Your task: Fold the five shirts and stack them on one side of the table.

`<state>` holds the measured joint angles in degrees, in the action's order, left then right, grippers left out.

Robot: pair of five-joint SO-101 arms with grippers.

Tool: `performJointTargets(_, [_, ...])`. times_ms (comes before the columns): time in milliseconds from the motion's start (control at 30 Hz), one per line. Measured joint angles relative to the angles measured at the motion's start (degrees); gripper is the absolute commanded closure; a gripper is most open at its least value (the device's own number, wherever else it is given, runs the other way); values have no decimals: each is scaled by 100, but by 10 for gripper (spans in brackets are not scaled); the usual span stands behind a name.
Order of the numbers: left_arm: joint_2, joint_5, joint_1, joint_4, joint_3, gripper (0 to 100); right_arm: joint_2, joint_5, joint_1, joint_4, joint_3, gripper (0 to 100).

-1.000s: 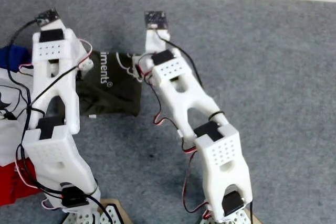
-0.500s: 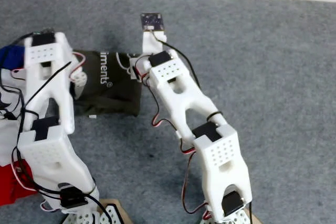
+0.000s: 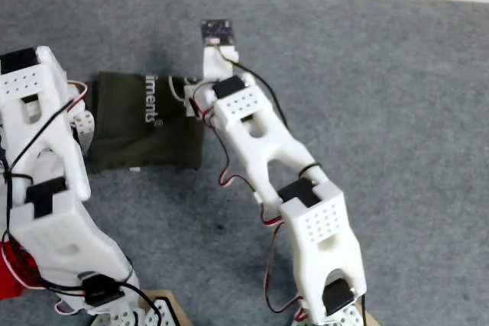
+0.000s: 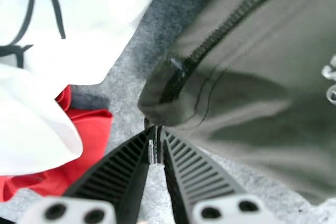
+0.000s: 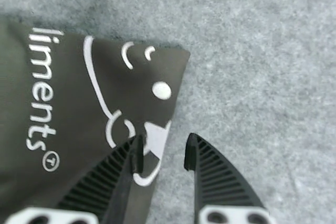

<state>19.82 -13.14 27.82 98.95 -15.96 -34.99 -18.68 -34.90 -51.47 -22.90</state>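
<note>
the left gripper (image 4: 156,140) is shut and empty just over the edge of the dark shirt (image 4: 252,77), while the right gripper (image 5: 163,156) has jaws apart, with another shirt edge between them.

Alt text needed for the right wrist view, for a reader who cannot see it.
The right gripper hangs open over the edge of a folded dark olive shirt with white print, one finger above the cloth, the other above the grey felt table cover.

Soft, even light falls from above on the grey surface (image 3: 397,112). The white shirt (image 4: 89,19) shines very bright, and a dark shadow lies across the dark shirt (image 4: 262,61).
</note>
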Motion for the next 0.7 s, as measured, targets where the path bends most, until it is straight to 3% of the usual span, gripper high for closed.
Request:
performJointTargets(233, [-1046,0,-448,0,598,962,0,0,-88,62,44,741])
performJointTargets(700, [-1240,0,-545,-9,703,962,-571,18,-440,-44,62,772])
